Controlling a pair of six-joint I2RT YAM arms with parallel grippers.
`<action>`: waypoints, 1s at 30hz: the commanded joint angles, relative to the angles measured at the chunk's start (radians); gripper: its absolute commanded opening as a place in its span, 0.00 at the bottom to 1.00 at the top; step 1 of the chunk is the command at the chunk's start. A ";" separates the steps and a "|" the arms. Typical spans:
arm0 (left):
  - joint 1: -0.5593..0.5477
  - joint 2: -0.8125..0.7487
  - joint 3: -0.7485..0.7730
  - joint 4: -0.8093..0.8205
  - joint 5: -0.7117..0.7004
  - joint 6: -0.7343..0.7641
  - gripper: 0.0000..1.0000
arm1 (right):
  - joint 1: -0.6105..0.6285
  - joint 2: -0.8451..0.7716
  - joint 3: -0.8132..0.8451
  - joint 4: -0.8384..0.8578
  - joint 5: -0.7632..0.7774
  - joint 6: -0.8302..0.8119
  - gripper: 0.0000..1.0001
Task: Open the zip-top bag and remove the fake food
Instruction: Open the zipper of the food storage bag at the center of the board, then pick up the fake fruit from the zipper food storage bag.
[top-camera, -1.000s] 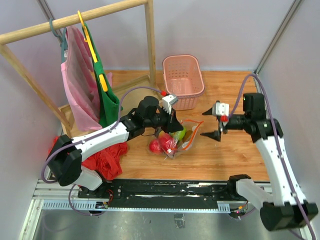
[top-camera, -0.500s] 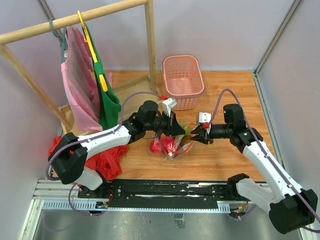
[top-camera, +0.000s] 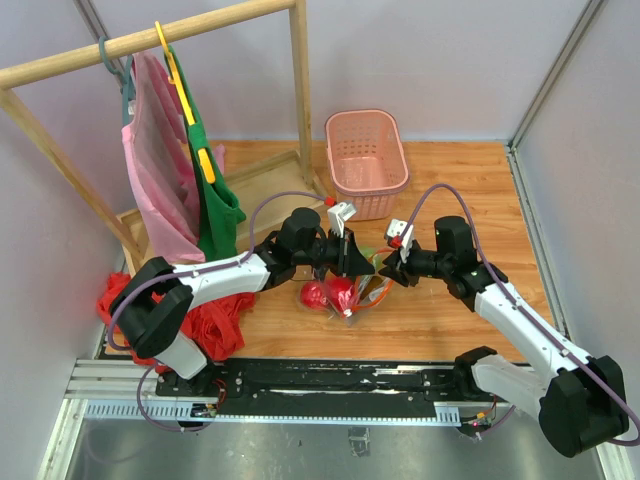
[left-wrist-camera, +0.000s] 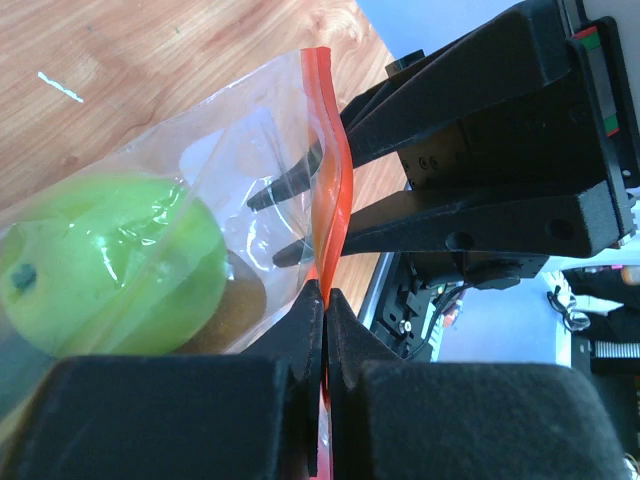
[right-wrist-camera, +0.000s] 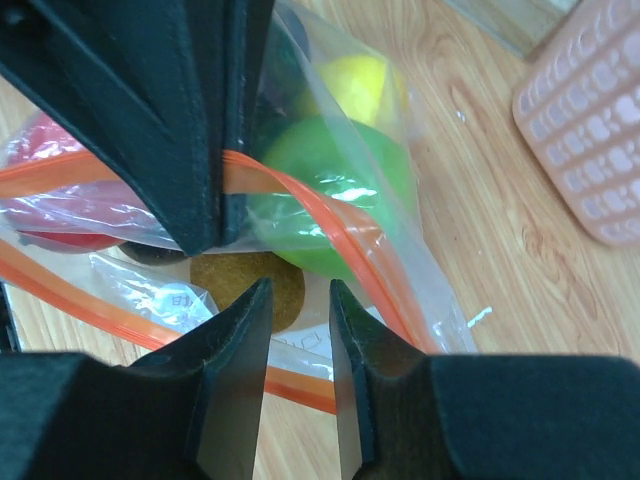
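Bag-opening notes, since I'm trying to get this step right. I'm looking at the zip-top bag sitting on the table just on the near side of the pink basket. It's stuffed with the fake food: a light green piece, a yellow piece and a red piece are showing through the film, all inside. I'm holding the left gripper pressed tight on the orange zip strip, pinching it and holding that edge up. The right gripper is sitting nose to nose with it, also just near of the basket. Its jaws are standing a little apart with a gap showing between them, over the clear film beside the strip, and I can't tell whether they're catching any plastic. I'm thinking the trick is getting the right fingers around only the opposite lip, not both layers, then squeezing down firmly. After that I'm planning on peeling the two grippers apart slowly across the zip line rather than yanking upward, since lifting would just be hauling the whole loaded bag. I'm also watching that the fingers aren't biting the green piece through the film. The bag's weight could be dragging the strip out of the left pinch too. Nothing's out yet, so I'm reckoning this is early in the job.
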 joint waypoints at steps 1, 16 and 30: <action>-0.005 0.029 -0.006 0.071 0.024 -0.021 0.00 | 0.015 0.016 -0.016 0.003 0.086 -0.006 0.30; -0.005 0.010 -0.048 0.059 -0.020 -0.003 0.00 | 0.016 0.147 0.054 0.026 0.023 -0.001 0.46; -0.005 -0.086 -0.026 0.049 -0.040 -0.012 0.00 | 0.017 0.113 -0.066 0.289 -0.025 0.330 0.71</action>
